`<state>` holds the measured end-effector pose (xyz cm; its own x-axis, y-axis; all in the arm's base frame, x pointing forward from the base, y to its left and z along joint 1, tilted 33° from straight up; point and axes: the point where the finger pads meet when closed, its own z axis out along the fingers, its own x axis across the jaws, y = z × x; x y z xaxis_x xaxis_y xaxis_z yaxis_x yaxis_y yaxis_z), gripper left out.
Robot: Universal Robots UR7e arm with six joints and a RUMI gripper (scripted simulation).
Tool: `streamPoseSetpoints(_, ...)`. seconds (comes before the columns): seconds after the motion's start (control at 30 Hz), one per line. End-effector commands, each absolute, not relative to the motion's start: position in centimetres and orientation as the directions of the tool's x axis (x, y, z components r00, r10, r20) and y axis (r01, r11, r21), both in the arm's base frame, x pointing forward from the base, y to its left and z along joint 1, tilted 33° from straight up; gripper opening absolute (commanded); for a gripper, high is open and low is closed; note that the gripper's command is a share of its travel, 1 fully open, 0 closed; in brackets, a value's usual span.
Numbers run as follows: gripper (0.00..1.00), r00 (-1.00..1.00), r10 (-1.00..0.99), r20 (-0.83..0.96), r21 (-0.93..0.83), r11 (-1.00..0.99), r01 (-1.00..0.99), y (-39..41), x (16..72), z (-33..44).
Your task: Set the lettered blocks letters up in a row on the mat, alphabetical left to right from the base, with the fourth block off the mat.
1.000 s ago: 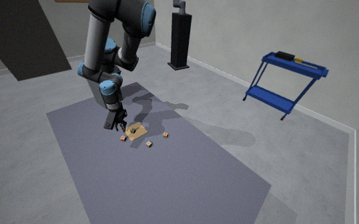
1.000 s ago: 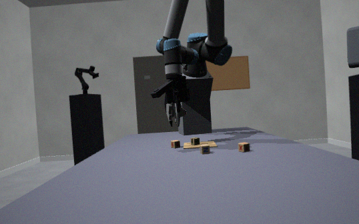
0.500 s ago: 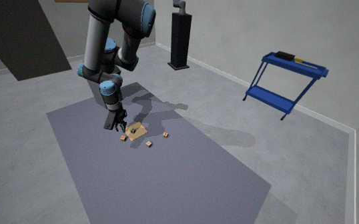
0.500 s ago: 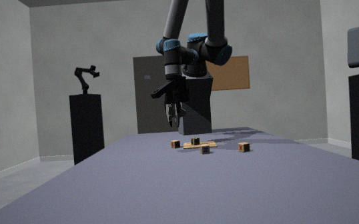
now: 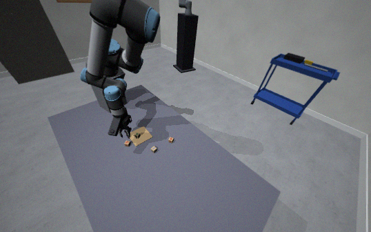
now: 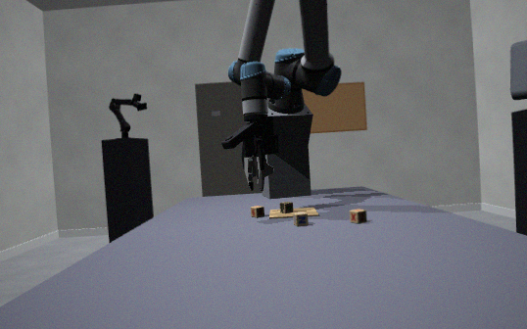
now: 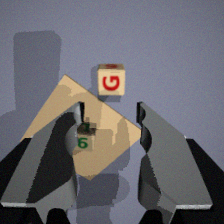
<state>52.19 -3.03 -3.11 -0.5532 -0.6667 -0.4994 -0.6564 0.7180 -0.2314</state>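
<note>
With fingers (image 5: 125,136) (image 6: 256,189) parted and empty over the counter (image 5: 173,183) (image 6: 285,264) (image 7: 175,45), apparently left to take the numbered block (image 5: 137,135) (image 6: 286,208) (image 7: 84,142) below them off the mat (image 5: 143,139) (image 6: 310,212) (image 7: 110,152) and row up the G block (image 5: 127,143) (image 6: 257,211) (image 7: 111,82) nearby, plus the middle block (image 5: 154,149) (image 6: 301,219) and outer block (image 5: 171,139) (image 6: 358,215) farther away.

Red "G" — block (image 7: 111,80) beside mat; green "6" — block (image 7: 85,142) on mat.

1 pale wooden cube with a red G on top (image 5: 127,143) (image 6: 257,211) (image 7: 111,80) lies just beside the tan rectangular mat (image 5: 145,137) (image 6: 310,212) (image 7: 107,157). 1 wooden cube marked with a green 6 (image 5: 137,135) (image 6: 286,208) (image 7: 84,142) sits on it; 2 more light wooden cubes, 1 showing blue (image 5: 154,149) (image 6: 301,219), 1 red (image 5: 171,139) (image 6: 358,215), lie off it.
</note>
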Motion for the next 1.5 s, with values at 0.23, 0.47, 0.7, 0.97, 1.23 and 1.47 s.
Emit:
streamPoseSetpoints(0.23,0.28,-0.553,-0.667,-0.499,-0.233,0.718,-0.656,-2.6,53.3,-4.7)
streamPoseSetpoints(0.47,0.28,-0.553,-0.667,-0.499,-0.233,0.718,-0.656,-2.5,53.8,-5.4)
streamPoseSetpoints(0.7,0.28,-0.553,-0.667,-0.499,-0.233,0.718,-0.656,-2.3,54.2,-6.0)
streamPoseSetpoints(0.97,0.28,-0.553,-0.667,-0.500,-0.233,0.718,-0.656,-2.2,54.3,-6.3)
streamPoseSetpoints(1.23,0.28,-0.554,-0.666,-0.500,-0.231,0.719,-0.656,-2.2,54.2,-6.4)
streamPoseSetpoints(1.47,0.28,-0.554,-0.666,-0.500,-0.231,0.719,-0.656,-2.2,54.2,-6.3)
